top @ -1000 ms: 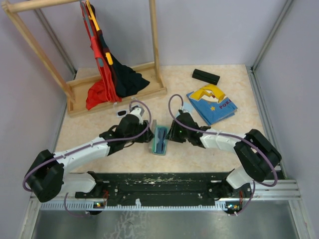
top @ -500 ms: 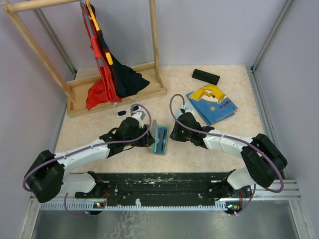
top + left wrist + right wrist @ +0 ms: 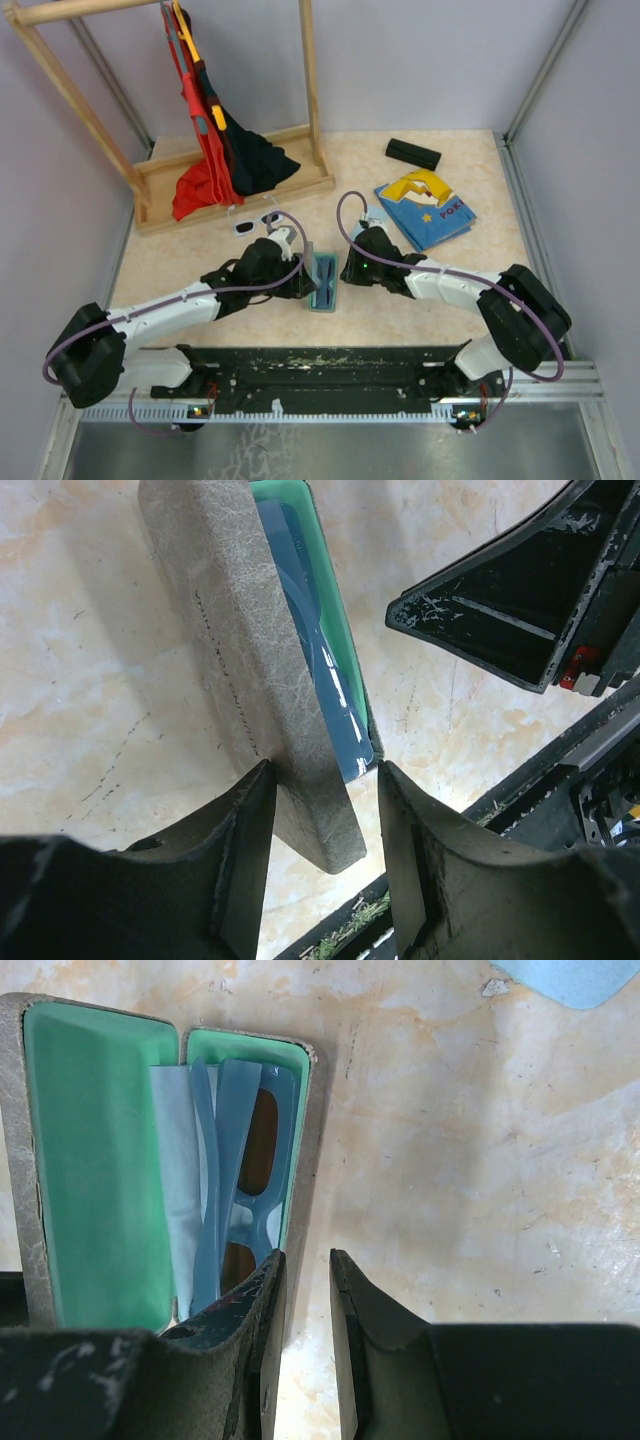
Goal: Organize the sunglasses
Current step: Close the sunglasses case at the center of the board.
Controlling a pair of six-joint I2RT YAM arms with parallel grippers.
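Blue sunglasses (image 3: 240, 1120) lie folded in the open grey case (image 3: 95, 1160), just left of right gripper (image 3: 305, 1260) | its jaws slightly apart, empty | left gripper (image 3: 320, 770) part open at case's end

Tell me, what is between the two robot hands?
An open green-lined case lies between the left gripper and the right gripper, seen in the top view. The right wrist view shows blue sunglasses inside.
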